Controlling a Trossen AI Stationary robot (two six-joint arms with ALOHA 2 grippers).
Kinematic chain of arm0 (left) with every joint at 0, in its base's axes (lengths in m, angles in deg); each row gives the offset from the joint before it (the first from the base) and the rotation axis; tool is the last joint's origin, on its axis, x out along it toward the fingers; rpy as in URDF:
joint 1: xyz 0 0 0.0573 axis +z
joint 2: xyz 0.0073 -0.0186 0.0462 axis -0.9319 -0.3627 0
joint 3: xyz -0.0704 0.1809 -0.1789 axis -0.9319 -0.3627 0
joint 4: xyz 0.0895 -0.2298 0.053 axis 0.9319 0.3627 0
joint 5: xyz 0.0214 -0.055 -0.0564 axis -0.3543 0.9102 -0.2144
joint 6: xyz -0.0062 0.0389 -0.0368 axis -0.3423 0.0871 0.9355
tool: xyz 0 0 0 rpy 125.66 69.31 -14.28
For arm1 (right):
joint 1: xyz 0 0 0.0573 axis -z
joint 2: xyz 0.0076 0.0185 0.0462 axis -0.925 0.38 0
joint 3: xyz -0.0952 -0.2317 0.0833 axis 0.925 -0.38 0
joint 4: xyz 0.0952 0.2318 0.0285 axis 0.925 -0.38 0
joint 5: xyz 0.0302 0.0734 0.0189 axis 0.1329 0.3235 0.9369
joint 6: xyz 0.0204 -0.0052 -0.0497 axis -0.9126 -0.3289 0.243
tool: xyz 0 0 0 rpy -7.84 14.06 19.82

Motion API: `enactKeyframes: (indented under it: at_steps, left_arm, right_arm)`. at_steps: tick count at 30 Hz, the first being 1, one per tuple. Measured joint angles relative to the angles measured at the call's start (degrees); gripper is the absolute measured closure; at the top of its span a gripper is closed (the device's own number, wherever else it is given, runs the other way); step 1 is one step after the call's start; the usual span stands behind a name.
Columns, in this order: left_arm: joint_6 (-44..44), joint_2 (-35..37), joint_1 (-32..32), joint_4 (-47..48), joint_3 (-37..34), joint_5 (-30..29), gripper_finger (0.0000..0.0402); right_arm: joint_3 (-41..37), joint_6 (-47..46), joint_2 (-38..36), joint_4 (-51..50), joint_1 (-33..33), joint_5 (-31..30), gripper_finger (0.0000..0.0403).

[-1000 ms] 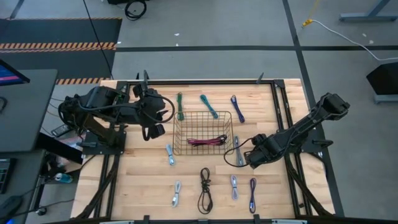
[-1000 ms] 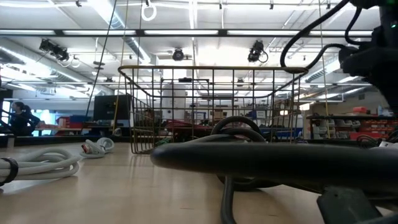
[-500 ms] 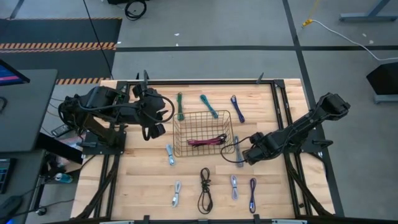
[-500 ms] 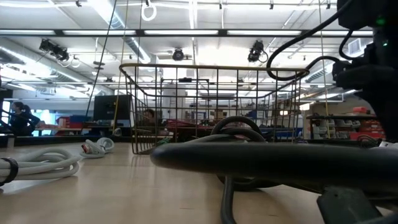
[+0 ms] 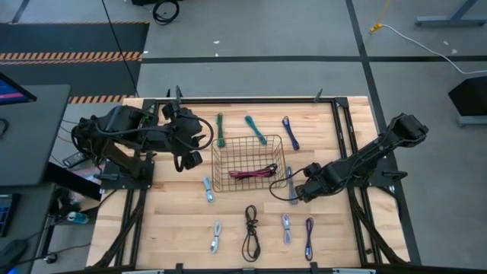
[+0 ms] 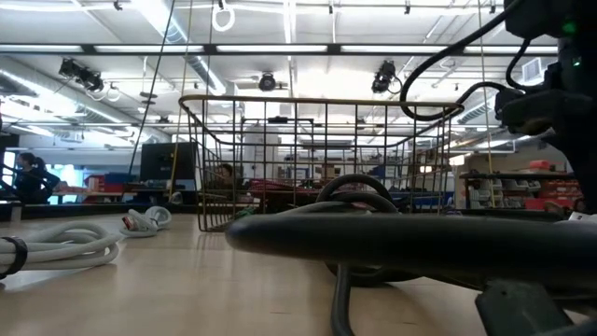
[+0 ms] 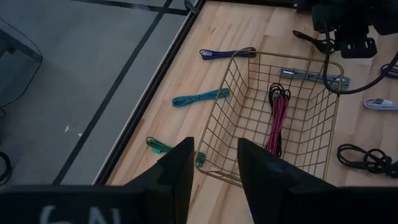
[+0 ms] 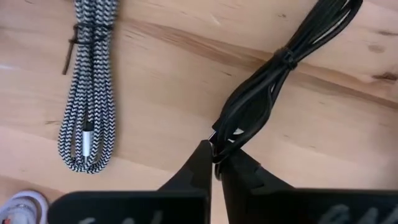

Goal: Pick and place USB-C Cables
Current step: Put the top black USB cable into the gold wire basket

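Observation:
My right gripper (image 5: 294, 192) (image 8: 216, 158) is low over the table, just right of the wire basket (image 5: 217, 164), and is shut on a black USB-C cable bundle (image 8: 273, 87). My arm hides that bundle in the high view. A grey braided cable (image 8: 87, 106) (image 5: 290, 183) lies on the wood between the gripper and the basket. A magenta cable (image 7: 277, 124) and a black one (image 7: 278, 93) lie in the basket. My left gripper (image 5: 194, 144) (image 7: 214, 174) is open and empty above the table, left of the basket. My right gripper pinches the looped end (image 8: 219, 140) of the black bundle between its two shut fingers, which come from above. The bundle, tied at its middle (image 8: 286, 56), runs away from the fingertips over the wood. Whether it is lifted clear, I cannot tell.
Green (image 5: 221, 129), teal (image 5: 256, 129) and purple (image 5: 290, 132) cables lie beyond the basket. A pale one (image 5: 208, 189) lies at its left. Near the front edge lie a pale (image 5: 217, 236), a black (image 5: 250, 232), a pale (image 5: 286, 227) and a purple (image 5: 309, 236) cable.
My right gripper has gone a little toward the table's left edge, closer to the basket's right side. It has stayed low.

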Motion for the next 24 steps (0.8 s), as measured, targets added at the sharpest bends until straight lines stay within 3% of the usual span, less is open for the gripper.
enactKeyframes:
  at_steps: [6,14,19,21,24]
  left_arm:
    - [0.0,0.0,0.0,0.0,0.0,0.0,0.0271]
    - [0.0,0.0,0.0,0.0,0.0,0.0,0.0271]
    - [0.0,0.0,0.0,0.0,0.0,0.0,0.0271]
    - [0.0,0.0,0.0,0.0,0.0,0.0,0.0271]
    - [-0.1,0.0,0.0,0.1,0.0,0.0,0.0271]
  right_arm:
    - [8.0,3.6,0.0,-2.8,-0.5,-4.6,0.0386]
    - [31.3,14.0,0.0,-11.9,-0.8,-19.7,0.0386]
    - [44.6,33.1,0.0,-11.4,-0.1,-27.6,0.0386]
    - [48.7,42.4,0.1,-10.1,0.7,-27.1,0.0386]
    - [53.4,55.2,0.1,-7.8,2.9,-21.4,0.0386]
